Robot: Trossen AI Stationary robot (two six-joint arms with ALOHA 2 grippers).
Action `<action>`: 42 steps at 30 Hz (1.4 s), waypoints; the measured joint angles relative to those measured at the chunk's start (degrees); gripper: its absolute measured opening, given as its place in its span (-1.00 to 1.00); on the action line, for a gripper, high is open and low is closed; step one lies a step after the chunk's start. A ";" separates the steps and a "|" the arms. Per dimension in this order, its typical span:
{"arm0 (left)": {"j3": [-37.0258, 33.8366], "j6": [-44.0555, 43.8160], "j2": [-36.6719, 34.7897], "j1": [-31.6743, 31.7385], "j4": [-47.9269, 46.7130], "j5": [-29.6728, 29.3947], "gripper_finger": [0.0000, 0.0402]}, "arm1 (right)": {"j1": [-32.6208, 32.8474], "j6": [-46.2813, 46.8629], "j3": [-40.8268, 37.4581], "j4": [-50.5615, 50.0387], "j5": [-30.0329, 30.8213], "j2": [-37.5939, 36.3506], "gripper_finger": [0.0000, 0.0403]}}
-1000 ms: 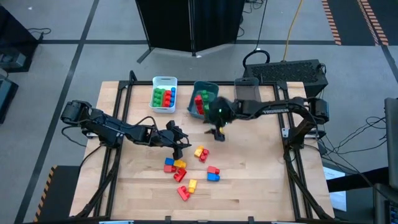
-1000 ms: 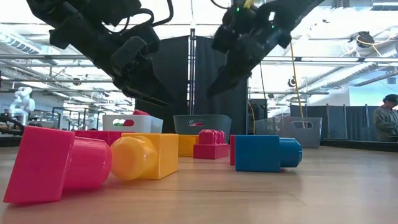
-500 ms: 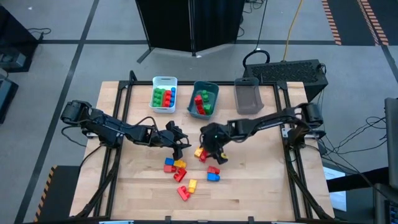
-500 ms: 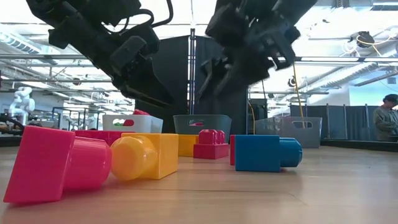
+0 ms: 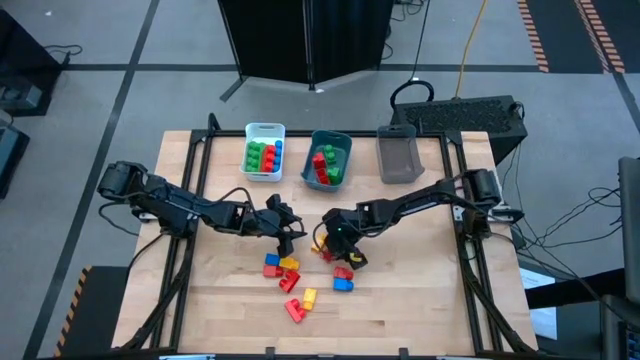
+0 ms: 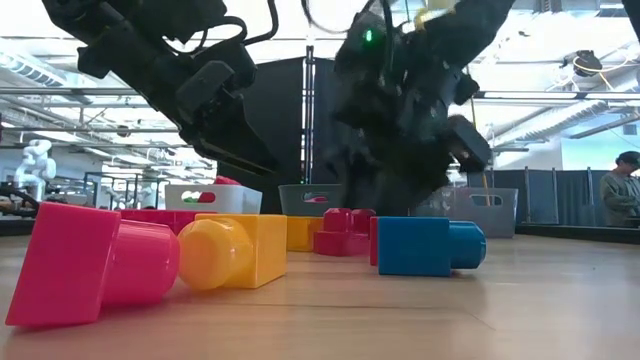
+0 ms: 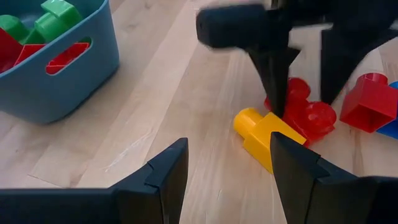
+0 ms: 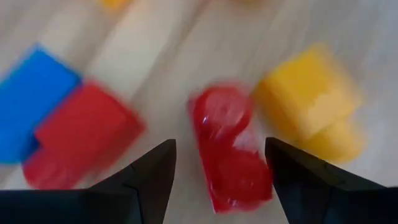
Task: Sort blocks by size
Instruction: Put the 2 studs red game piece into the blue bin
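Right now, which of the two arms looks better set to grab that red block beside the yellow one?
The right. Its gripper is open straight over the red block, a finger on either side, next to the yellow block. The left gripper, also open, hangs a little way off from that block.

Dark jointed arms (image 5: 190, 210); black cables

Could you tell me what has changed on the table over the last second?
The right gripper swung from beside the teal bin down to the loose blocks and now straddles, fingers open, a red two-stud block beside a yellow block; nothing is grasped yet. The left gripper stayed open above the pile, and the loose blocks and the bins kept their places.
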 joint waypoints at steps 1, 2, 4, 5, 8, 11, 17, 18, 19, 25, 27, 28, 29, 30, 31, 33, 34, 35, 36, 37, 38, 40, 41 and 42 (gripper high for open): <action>0.00 0.02 0.00 0.00 -0.01 0.00 -0.09 | 0.10 0.05 -0.11 -1.16 0.06 0.21 0.16; 0.00 0.02 0.00 0.00 -0.01 0.00 -0.09 | 0.20 -0.04 -0.13 -1.83 0.26 0.25 0.16; 0.00 0.00 0.00 0.00 -0.01 0.00 -0.09 | 0.23 -0.15 -0.02 -1.89 0.26 -0.11 0.15; 0.00 0.00 0.00 0.00 -0.01 0.00 -0.09 | 0.23 -0.08 0.00 -2.00 0.28 -0.14 0.14; 0.00 0.00 0.00 0.00 -0.02 0.00 -0.09 | 0.21 0.13 -0.04 -2.21 0.47 0.01 0.09; 0.00 -0.07 0.00 0.00 -0.02 -0.02 -0.09 | 0.21 0.01 -0.02 -1.57 0.46 -0.05 0.01; 0.00 -0.12 0.00 0.00 -0.01 -0.03 -0.09 | 0.06 0.31 -0.02 -1.95 0.48 -0.05 -0.23; 0.00 -0.13 0.00 0.00 -0.01 -0.02 -0.09 | 0.06 0.31 -0.02 -2.01 0.48 -0.05 -0.28; 0.00 -0.13 0.00 0.02 -0.02 -0.04 -0.09 | 0.06 0.31 -0.02 -1.97 0.48 -0.05 -0.33; 0.00 -0.28 0.00 0.00 -0.01 -0.04 -0.09 | -0.30 0.31 -0.02 -1.89 0.42 -0.05 -0.45; 0.00 -0.28 0.00 0.00 -0.01 -0.04 -0.09 | -1.01 0.31 -0.02 -2.26 0.56 -0.45 -0.42; 0.00 -0.26 0.00 0.00 -0.03 -0.04 -0.09 | -1.51 0.29 -0.04 -2.43 0.65 -0.70 -0.40; 0.00 -0.27 0.00 0.00 -0.02 -0.04 -0.09 | -2.01 0.29 -0.04 -2.32 0.65 -1.17 -0.39; 0.00 -0.26 0.00 0.00 -0.02 -0.04 -0.09 | -2.61 0.19 -0.04 -2.41 0.66 -1.85 -0.39; 0.00 -0.26 0.00 0.00 -0.03 -0.04 -0.09 | -3.22 0.03 -0.04 -2.53 0.64 -2.50 -0.39; 0.00 -0.26 0.00 0.00 -0.06 -0.04 -0.09 | -4.59 -0.30 -0.04 -2.34 0.63 -4.29 -0.41; 0.00 -0.24 0.00 0.00 -0.12 -0.04 -0.09 | -5.35 -0.59 -0.04 -2.31 0.63 -5.19 -0.41; 0.00 -0.24 0.00 0.00 -0.14 -0.04 -0.09 | -6.19 -0.86 -0.04 -1.94 0.63 -6.16 -0.41; 0.00 -0.22 0.00 0.00 -0.18 -0.04 -0.09 | -7.02 -1.17 -0.04 -1.65 0.70 -7.17 -0.41; 0.00 -0.20 0.00 0.00 -0.28 -0.04 -0.09 | -7.89 -1.37 -0.04 -1.46 0.78 -8.12 -0.41; 0.00 -0.14 0.00 0.00 -0.28 -0.04 -0.09 | -8.83 -1.52 -0.04 -1.12 1.14 -9.13 -0.41; 0.00 -0.07 0.00 0.00 -0.31 -0.04 -0.09 | -10.79 -1.99 -0.04 -0.65 3.17 -10.94 -0.41; 0.00 -0.08 0.00 0.00 -0.31 -0.04 -0.09 | -11.91 -2.48 -0.02 -0.13 4.14 -11.58 -0.41; 0.00 -0.07 0.00 0.00 -0.31 -0.04 -0.09 | -13.12 -2.79 -0.02 0.10 5.37 -12.18 -0.41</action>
